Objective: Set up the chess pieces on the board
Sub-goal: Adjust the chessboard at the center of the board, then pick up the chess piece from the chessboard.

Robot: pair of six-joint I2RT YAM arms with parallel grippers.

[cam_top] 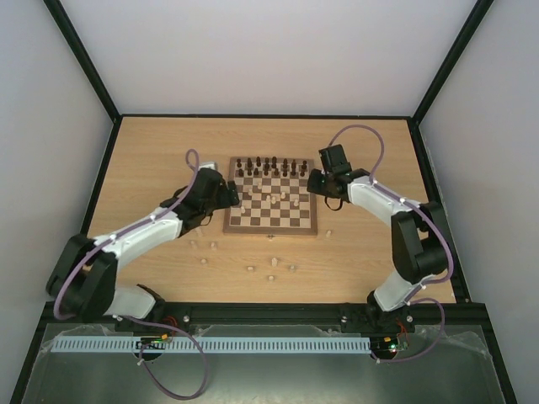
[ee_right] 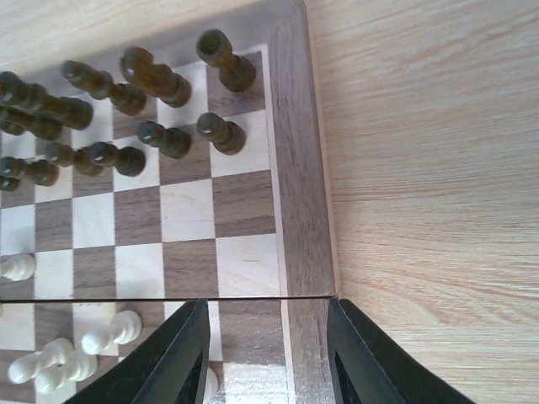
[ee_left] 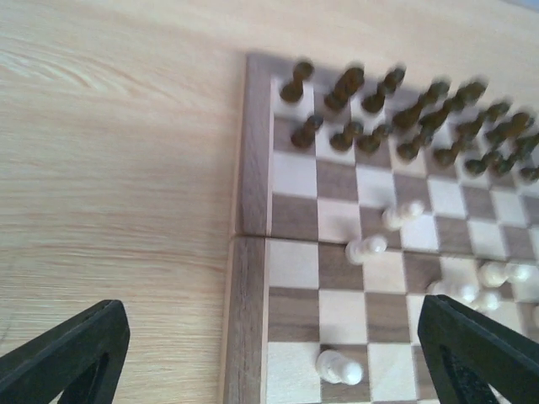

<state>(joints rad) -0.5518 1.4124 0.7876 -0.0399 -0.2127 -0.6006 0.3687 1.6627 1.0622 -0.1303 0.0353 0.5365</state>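
Note:
The board [cam_top: 271, 220] lies mid-table, with dark pieces on its two far rows. Several pale chess pieces [cam_top: 274, 199] stand loosely around its middle, and several more [cam_top: 250, 268] lie on the table in front of it. My left gripper [cam_top: 232, 198] is wide open over the board's left edge. In the left wrist view [ee_left: 274, 370] a pale pawn [ee_left: 339, 367] stands between the fingers, untouched, with other pale pieces [ee_left: 365, 247] beyond it. My right gripper [cam_top: 318, 183] is open and empty over the board's right border [ee_right: 299, 210], as the right wrist view [ee_right: 269, 370] shows. Pale pieces [ee_right: 109, 331] stand to its left.
The dark brown pieces [cam_top: 269, 167] fill the board's far two rows and also show in the wrist views [ee_left: 370, 109] [ee_right: 126, 93]. One pale piece [cam_top: 328, 233] lies off the board's near right corner. Black frame rails border the wooden table [cam_top: 152, 160].

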